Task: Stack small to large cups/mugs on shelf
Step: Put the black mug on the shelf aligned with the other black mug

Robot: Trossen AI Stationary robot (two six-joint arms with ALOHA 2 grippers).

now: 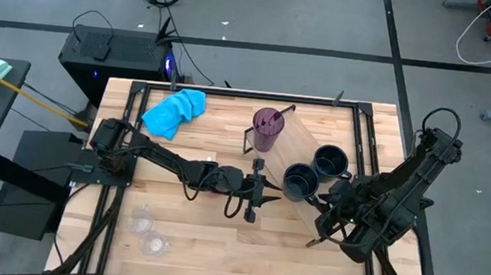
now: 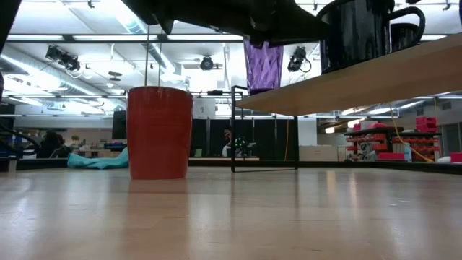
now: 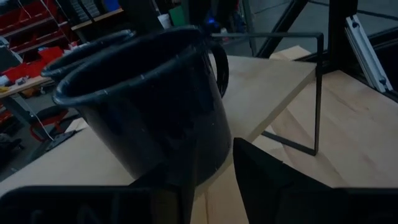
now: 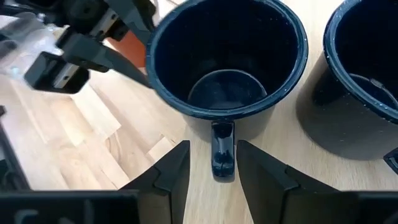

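- Right gripper (image 4: 212, 145): fingers (image 4: 177, 171) released. They stand apart on either side of the handle (image 4: 222, 155) of a dark mug on the shelf, with a gap visible on each side.
- Left gripper (image 1: 265, 192): at the shelf's edge, up against the same mug from the side away from the handle. It does not grip the mug; its fingers are part open.
- Table (image 1: 198, 250): light wood and carries the shelf.
- Shelf (image 1: 295, 142): pale board on a thin black wire frame, set slantwise on the table between the two arms. The low view shows it raised off the tabletop.
- Blue cloth (image 1: 176, 111): bunched up on the table, well apart from the shelf, on the left arm's side.
- Purple tumbler (image 1: 267, 126): upright at the shelf's far end from the grippers.
- First dark mug (image 1: 298, 180): upright on the shelf at the end nearest the grippers, between the two grippers.
- Second dark mug (image 1: 327, 161): upright on the shelf, just beside the first.
- Red cup (image 2: 159, 132): upright on the tabletop, off the shelf and near its wire leg.
- Two clear glasses (image 1: 142, 221) (image 1: 155, 245): on the table, well apart from the shelf, close to each other.
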